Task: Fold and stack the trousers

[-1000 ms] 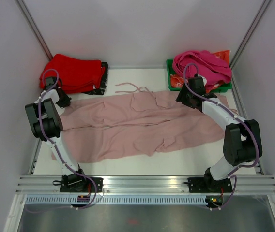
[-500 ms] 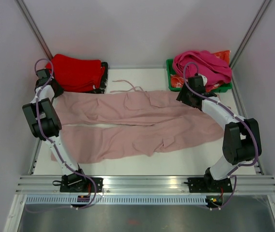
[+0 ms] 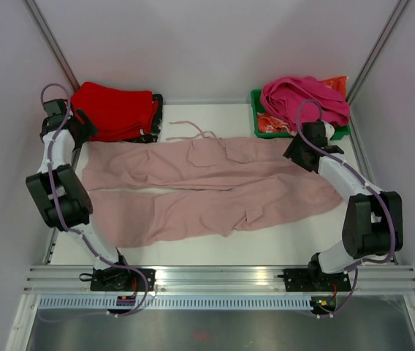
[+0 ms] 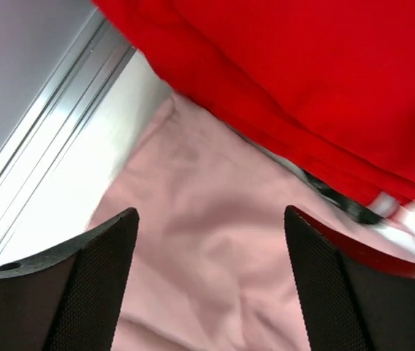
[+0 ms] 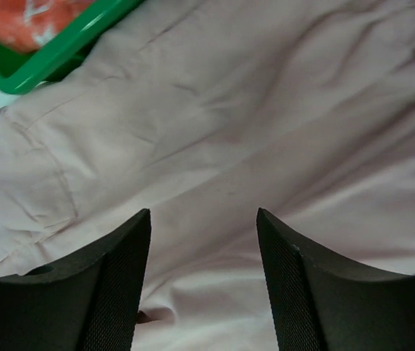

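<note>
The pale pink trousers (image 3: 207, 186) lie spread flat across the table, legs running left, with thin drawstring cords (image 3: 193, 132) at the far edge. My left gripper (image 3: 82, 130) hovers over the far-left leg end beside the red pile. In the left wrist view it (image 4: 211, 210) is open, with only pink cloth (image 4: 215, 278) below the fingers. My right gripper (image 3: 297, 153) sits above the waist end at the right. In the right wrist view it (image 5: 202, 211) is open over wrinkled trouser fabric (image 5: 215, 131), holding nothing.
Folded red garments (image 3: 116, 110) are stacked at the back left, also seen in the left wrist view (image 4: 302, 73). A green tray (image 3: 260, 126) with a magenta garment (image 3: 302, 99) stands back right; its corner (image 5: 47, 58) shows near the right fingers. Metal rails and walls border both sides.
The left gripper dragged the leg end toward the far-left corner, then opened and let it go. The right gripper shifted a little to the right, staying open.
</note>
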Controlling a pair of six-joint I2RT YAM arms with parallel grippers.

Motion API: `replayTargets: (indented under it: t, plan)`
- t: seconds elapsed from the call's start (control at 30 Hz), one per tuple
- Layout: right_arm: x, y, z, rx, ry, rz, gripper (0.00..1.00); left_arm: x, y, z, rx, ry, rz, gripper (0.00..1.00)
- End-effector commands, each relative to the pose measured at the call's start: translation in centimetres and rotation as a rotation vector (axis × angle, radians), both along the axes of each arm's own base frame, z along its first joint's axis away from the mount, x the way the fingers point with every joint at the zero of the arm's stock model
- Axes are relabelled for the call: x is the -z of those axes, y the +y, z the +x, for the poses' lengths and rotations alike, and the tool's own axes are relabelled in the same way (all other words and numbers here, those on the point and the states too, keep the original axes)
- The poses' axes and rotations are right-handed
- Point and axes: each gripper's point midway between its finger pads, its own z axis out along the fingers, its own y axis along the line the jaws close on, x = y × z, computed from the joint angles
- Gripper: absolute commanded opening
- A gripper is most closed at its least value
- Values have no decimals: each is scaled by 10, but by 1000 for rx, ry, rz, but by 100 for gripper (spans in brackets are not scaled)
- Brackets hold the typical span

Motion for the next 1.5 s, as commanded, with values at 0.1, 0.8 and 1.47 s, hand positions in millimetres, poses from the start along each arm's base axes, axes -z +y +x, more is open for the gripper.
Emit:
replayTargets:
  t: [0.1, 0.8, 1.47]
  plan:
    - [-4, -52, -61, 212, 15, -16, 71, -81, -54, -94, -117, -161, -108, 88]
    - [30, -84, -136, 392, 122, 219, 87, 33, -89, -344, -1038, 147, -261, 96]
    - [40, -105, -126, 479, 202, 189, 88, 92, -51, -330, -1030, 205, -69, 79]
